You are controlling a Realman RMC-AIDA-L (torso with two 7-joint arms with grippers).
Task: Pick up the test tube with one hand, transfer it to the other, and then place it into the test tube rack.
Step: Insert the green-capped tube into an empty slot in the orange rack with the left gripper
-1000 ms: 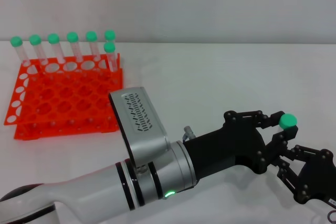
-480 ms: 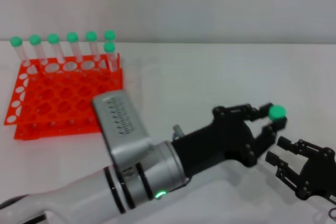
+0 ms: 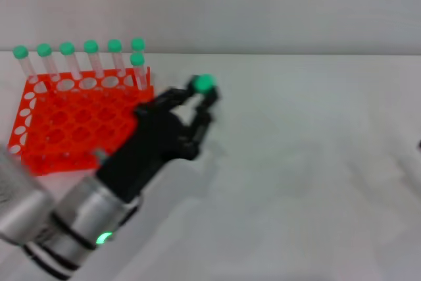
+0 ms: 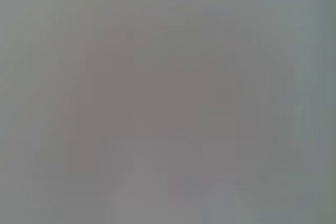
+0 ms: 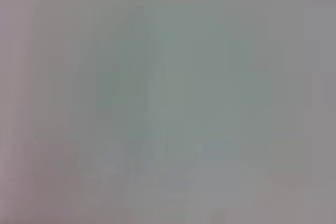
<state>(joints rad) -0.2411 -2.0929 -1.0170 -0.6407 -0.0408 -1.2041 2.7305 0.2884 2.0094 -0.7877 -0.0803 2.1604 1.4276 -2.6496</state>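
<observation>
In the head view my left gripper (image 3: pixel 200 100), black on the silver arm with the green light, is shut on the test tube (image 3: pixel 203 83); only its green cap shows above the fingers. It is above the table just right of the orange-red test tube rack (image 3: pixel 79 126). My right gripper is out of view. Both wrist views show only a blank grey field.
Several green-capped tubes (image 3: pixel 91 57) stand along the rack's back row. The white table (image 3: pixel 309 162) stretches to the right of the rack, with a pale wall behind it.
My left arm has swung left with the tube, from the table's right side to beside the rack. The right gripper let go and has left the view.
</observation>
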